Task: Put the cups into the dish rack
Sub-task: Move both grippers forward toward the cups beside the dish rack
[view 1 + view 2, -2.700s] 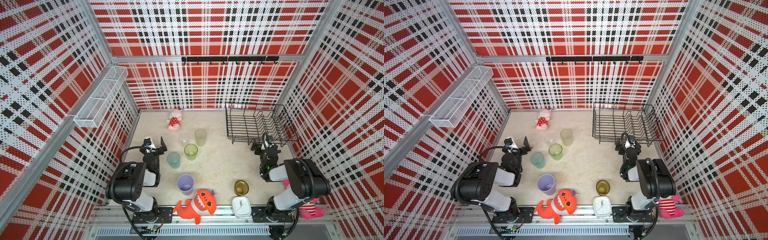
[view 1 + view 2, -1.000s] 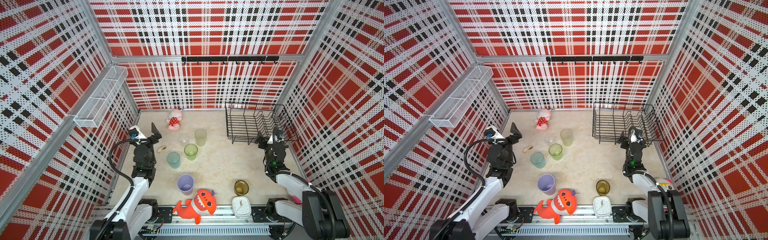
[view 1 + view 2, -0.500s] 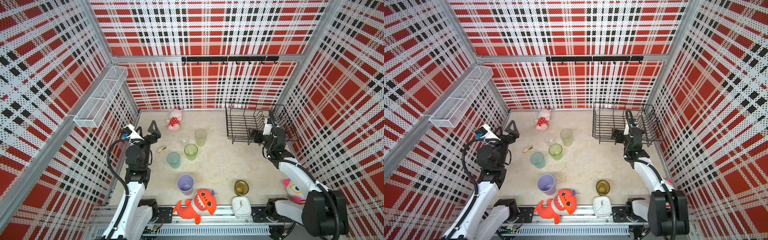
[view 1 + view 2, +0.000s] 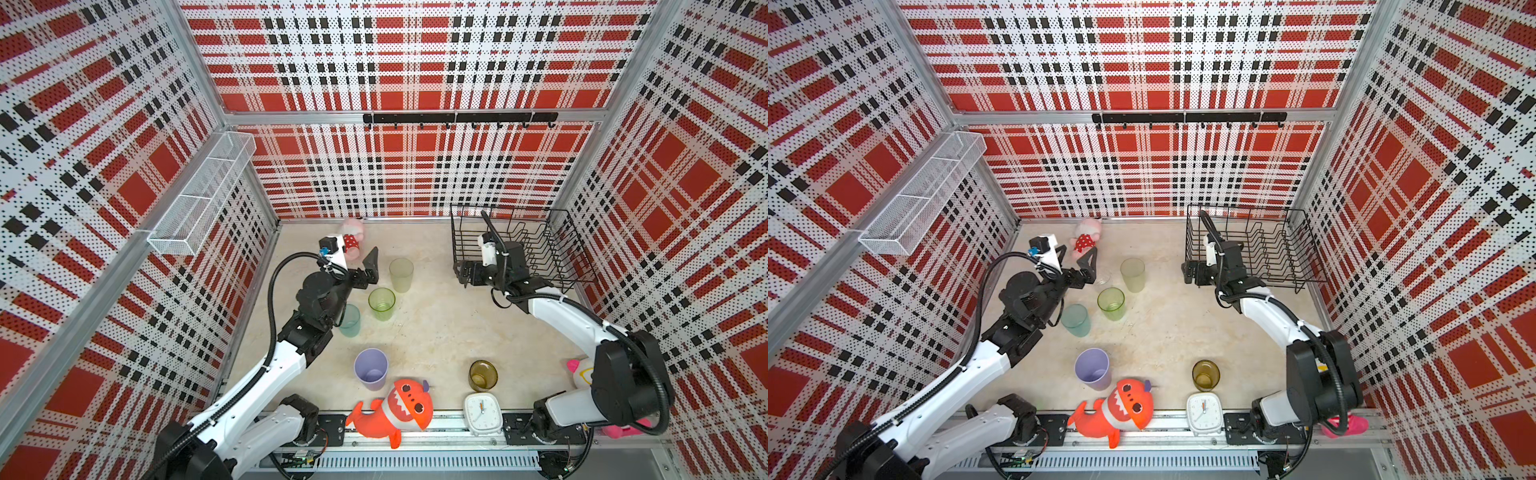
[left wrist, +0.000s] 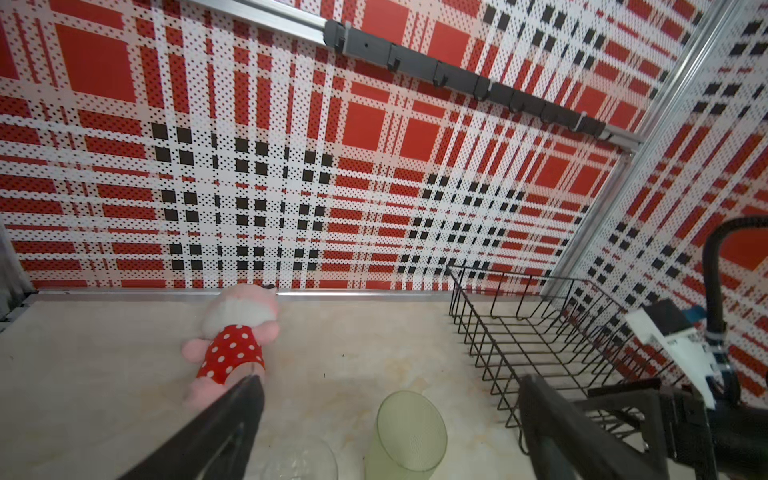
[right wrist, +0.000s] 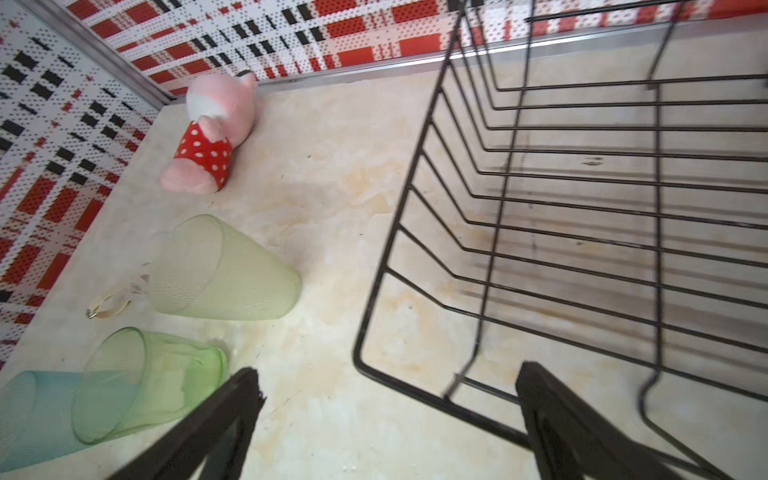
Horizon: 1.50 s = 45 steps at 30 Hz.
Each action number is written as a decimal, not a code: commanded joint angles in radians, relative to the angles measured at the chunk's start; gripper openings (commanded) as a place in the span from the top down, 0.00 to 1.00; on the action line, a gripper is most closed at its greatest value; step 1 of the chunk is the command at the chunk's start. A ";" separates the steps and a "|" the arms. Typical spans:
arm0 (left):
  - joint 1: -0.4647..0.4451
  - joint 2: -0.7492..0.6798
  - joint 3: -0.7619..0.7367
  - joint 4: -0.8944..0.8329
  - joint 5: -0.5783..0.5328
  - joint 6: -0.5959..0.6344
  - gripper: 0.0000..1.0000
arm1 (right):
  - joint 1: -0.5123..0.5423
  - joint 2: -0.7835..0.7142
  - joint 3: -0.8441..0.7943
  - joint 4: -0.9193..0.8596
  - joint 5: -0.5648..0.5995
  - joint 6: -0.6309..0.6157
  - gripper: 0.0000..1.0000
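Short amber tumbler [image 4: 483, 375]: upright near the front edge of the beige marbled counter [image 4: 436, 328], right of centre, just behind a white square clock [image 4: 483, 413].
Opaque lilac tumbler [image 4: 371, 369]: upright near the front edge, left of centre. It has a wide mouth and is probably light and stiff.
Pale teal tumbler [image 4: 351, 321]: upright toward the left edge, partly under the left arm.
Translucent green tumbler [image 4: 382, 303]: upright just beside the teal one.
Frosted yellow-green tumbler [image 4: 401, 274]: upright farther back. Its smooth tapered wall is likely slippery, so pinching the rim with one finger inside seems safest.
Small clear glass [image 5: 301, 459]: just beside the frosted tumbler. It looks the most fragile and calls for a gentle squeeze.
Left pincer [image 4: 1074, 258]: released and empty, hovering above the clear glass.
Right pincer [image 4: 464, 272]: released and empty, at the rack's near left corner.
Large black wire dish rack [image 4: 459, 237]: in the counter's far right corner, with no cup loaded yet.
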 commanded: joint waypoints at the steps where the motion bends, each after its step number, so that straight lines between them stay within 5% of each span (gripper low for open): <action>1: -0.010 0.018 0.022 -0.076 -0.104 0.092 0.02 | 0.002 0.075 0.101 -0.107 0.001 0.029 0.01; 20: 0.135 0.064 0.015 -0.068 0.049 -0.035 0.02 | 0.088 0.318 0.363 -0.285 -0.064 -0.006 0.00; 25: 0.144 0.063 0.020 -0.086 0.012 -0.041 0.02 | 0.111 0.365 0.426 -0.344 -0.117 -0.034 0.03; 35: 0.153 0.034 0.007 -0.091 -0.067 -0.040 0.02 | 0.192 0.325 0.381 -0.329 -0.209 -0.034 0.07; 39: 0.195 0.047 0.007 -0.114 -0.139 -0.138 0.02 | 0.243 0.308 0.369 -0.321 -0.209 -0.029 0.07; 45: 0.315 0.056 0.007 -0.133 -0.001 -0.224 0.02 | 0.279 0.271 0.318 -0.305 -0.211 -0.013 0.07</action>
